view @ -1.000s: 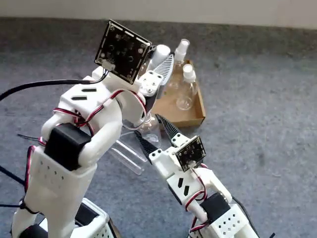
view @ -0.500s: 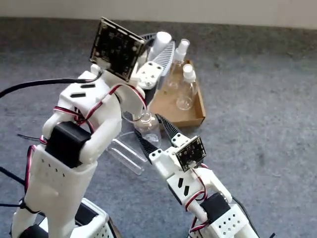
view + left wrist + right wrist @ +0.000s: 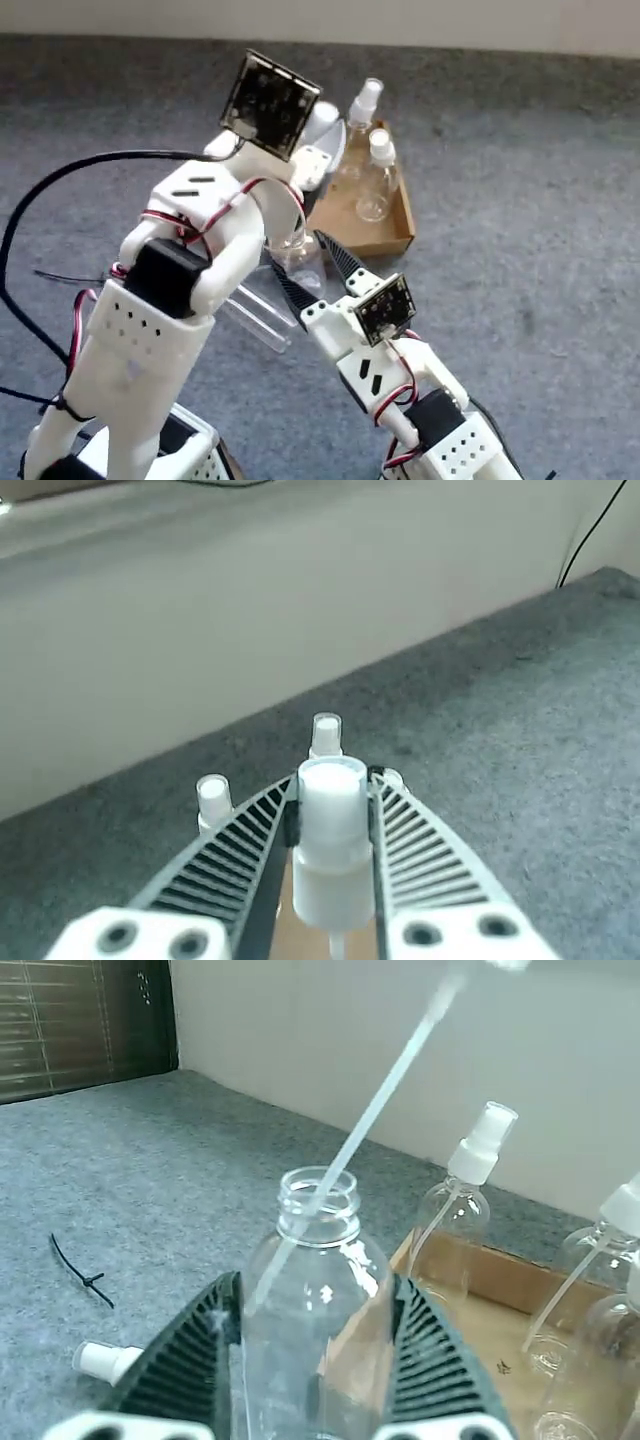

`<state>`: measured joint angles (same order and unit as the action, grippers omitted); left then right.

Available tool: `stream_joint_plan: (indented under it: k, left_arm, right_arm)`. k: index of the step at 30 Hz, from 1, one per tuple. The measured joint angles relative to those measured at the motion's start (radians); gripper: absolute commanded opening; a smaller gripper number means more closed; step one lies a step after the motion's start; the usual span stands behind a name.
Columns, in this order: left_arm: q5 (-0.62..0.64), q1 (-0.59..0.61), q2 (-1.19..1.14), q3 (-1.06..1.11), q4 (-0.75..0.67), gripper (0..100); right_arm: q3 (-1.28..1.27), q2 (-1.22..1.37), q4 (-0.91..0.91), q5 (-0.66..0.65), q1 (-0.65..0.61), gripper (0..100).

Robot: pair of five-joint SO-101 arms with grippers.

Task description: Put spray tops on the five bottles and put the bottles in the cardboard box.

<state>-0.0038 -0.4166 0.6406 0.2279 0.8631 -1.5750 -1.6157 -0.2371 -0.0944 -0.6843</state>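
Observation:
My left gripper (image 3: 331, 782) is shut on a white spray top (image 3: 330, 852), held above the table near the cardboard box (image 3: 404, 214). Its thin dip tube (image 3: 375, 1110) slants down into the open neck of a clear bottle (image 3: 316, 1260). My right gripper (image 3: 315, 1305) is shut on that bottle and holds it upright above the carpet, just in front of the box (image 3: 470, 1258). In the high view the bottle (image 3: 299, 256) is between the right gripper's (image 3: 311, 264) black fingers. Capped bottles (image 3: 376, 178) stand in the box.
Another clear bottle (image 3: 254, 312) lies on its side on the carpet, left of the right arm. A loose spray top (image 3: 104, 1359) and a black zip tie (image 3: 82, 1276) lie on the grey carpet. A pale wall runs behind the box.
The left arm has moved a little, and its spray top came down slightly over the held bottle. The right arm has kept still.

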Motion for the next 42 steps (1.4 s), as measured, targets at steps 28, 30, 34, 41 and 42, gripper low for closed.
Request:
stream_joint_plan:
  k: [28, 30, 34, 41, 42]
  left_arm:
    - [0.002, 0.072, 0.362, 0.356, 0.135, 16]
    - [0.002, 0.072, 0.362, 0.281, 0.175, 16]
    - [0.0, 0.077, 0.364, 0.201, 0.215, 16]
    - [-0.003, 0.075, 0.364, 0.247, 0.262, 16]
    - [-0.014, 0.075, 0.364, 0.27, 0.262, 16]
  right_arm:
    - [-0.011, -0.003, -0.008, -0.002, -0.003, 0.5]
    - [-0.011, -0.003, -0.008, -0.002, -0.003, 0.5]
    - [-0.011, -0.003, -0.008, -0.002, -0.003, 0.5]
    - [-0.011, -0.003, -0.008, -0.002, -0.003, 0.5]
    - [-0.012, -0.002, -0.008, -0.003, -0.003, 0.5]
